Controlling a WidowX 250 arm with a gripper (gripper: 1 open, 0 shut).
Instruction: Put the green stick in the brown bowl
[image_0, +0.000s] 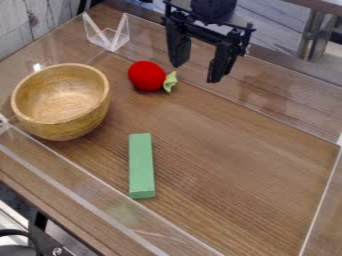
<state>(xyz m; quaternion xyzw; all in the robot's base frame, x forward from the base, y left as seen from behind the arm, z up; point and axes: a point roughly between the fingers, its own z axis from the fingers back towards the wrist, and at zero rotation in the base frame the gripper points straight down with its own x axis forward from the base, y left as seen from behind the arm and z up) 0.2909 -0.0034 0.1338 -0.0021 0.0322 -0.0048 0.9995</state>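
Flat matte green stick (142, 166) lies alone on the grained wooden counter (241, 140), round thick-walled brown bowl (60, 100) apart, gripper (198, 57) spread wide overhead.

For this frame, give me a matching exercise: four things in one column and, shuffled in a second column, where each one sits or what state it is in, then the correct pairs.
Things:
1. stick
2. bowl
3. strawberry toy
4. gripper

Places or states:
A. at the left, upright and holding nothing
B. jaws open, pointing down, above the table at the back
C. lying flat on the table in front, apart from everything else
D. on the table between the wooden dish and the arm

Pairs: 1-C, 2-A, 3-D, 4-B
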